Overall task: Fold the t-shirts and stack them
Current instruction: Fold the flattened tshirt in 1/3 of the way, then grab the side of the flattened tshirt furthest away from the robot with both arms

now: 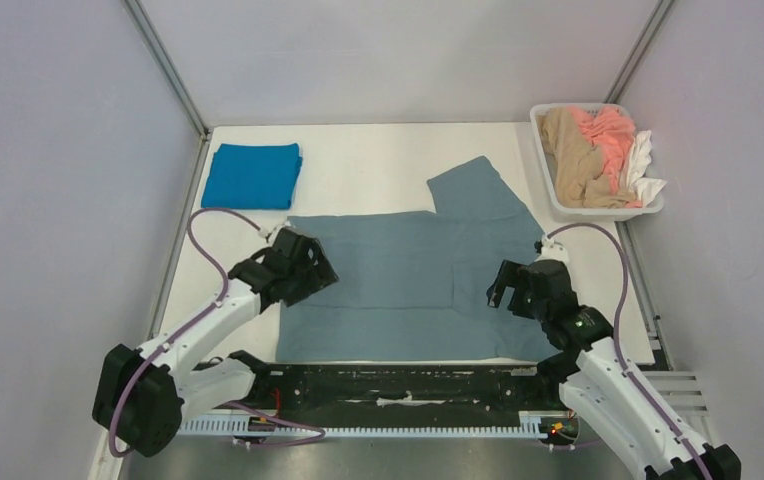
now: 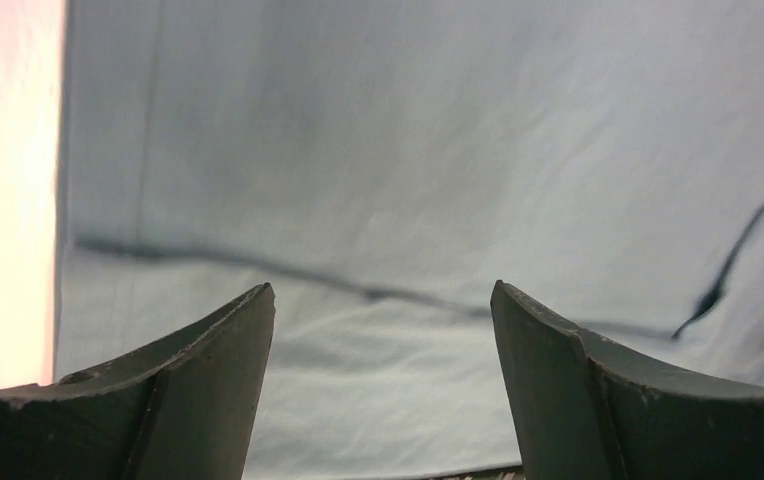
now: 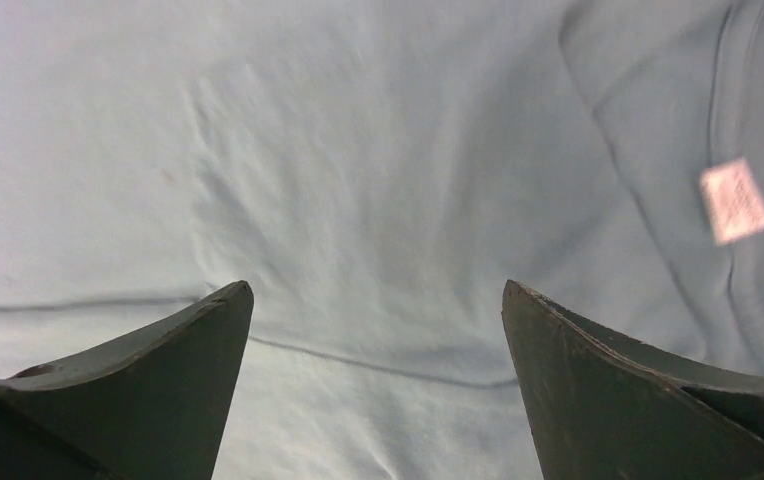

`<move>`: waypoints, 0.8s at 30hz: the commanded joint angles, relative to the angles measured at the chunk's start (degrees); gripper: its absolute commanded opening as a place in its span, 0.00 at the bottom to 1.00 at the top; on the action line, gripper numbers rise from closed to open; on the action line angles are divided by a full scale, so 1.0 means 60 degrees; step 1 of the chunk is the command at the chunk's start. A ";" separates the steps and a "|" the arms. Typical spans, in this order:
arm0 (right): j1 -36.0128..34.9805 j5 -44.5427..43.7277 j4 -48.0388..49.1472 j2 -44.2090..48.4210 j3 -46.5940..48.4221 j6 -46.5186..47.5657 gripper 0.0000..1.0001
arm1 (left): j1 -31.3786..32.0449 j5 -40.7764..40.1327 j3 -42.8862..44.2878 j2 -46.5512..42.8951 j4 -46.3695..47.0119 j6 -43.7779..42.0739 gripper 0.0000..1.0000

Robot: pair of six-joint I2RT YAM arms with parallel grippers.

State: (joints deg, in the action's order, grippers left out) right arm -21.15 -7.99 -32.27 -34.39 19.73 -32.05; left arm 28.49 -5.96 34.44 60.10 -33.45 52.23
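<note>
The grey-blue t-shirt (image 1: pixel 408 280) lies flat across the middle of the table, partly folded, with one sleeve sticking out toward the back. The cobalt blue t-shirt (image 1: pixel 253 176) sits folded at the back left. My left gripper (image 1: pixel 303 268) hovers open over the grey-blue shirt's left edge; its view shows cloth and a fold line (image 2: pixel 378 200) between the spread fingers. My right gripper (image 1: pixel 506 285) hovers open over the shirt's right side; its view shows cloth (image 3: pixel 378 180) and the neck label (image 3: pixel 734 200). Both are empty.
A white basket (image 1: pixel 550 190) at the back right holds tan, pink and white clothes. Bare white table (image 1: pixel 368 160) lies behind the shirt. A metal frame post and walls bound the left and right sides.
</note>
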 commanded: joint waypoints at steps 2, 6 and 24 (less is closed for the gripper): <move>-0.0006 -0.0799 0.1898 -0.0547 0.1230 0.0892 0.98 | -0.1065 -0.1194 0.1582 0.1101 0.1146 -0.1223 0.86; -0.0006 -0.0268 0.3230 -0.1110 0.1064 0.1192 0.98 | -0.2756 -0.0387 0.2612 0.2902 0.2020 -0.1840 0.86; 0.0011 -0.0185 0.4323 -0.2293 0.1021 0.1708 0.98 | -0.4487 0.1981 0.5441 0.8841 0.4331 -0.2561 0.74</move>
State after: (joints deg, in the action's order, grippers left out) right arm -21.17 -8.80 -9.41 -48.80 25.28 -22.81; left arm 1.83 -0.71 67.44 108.99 -8.23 39.24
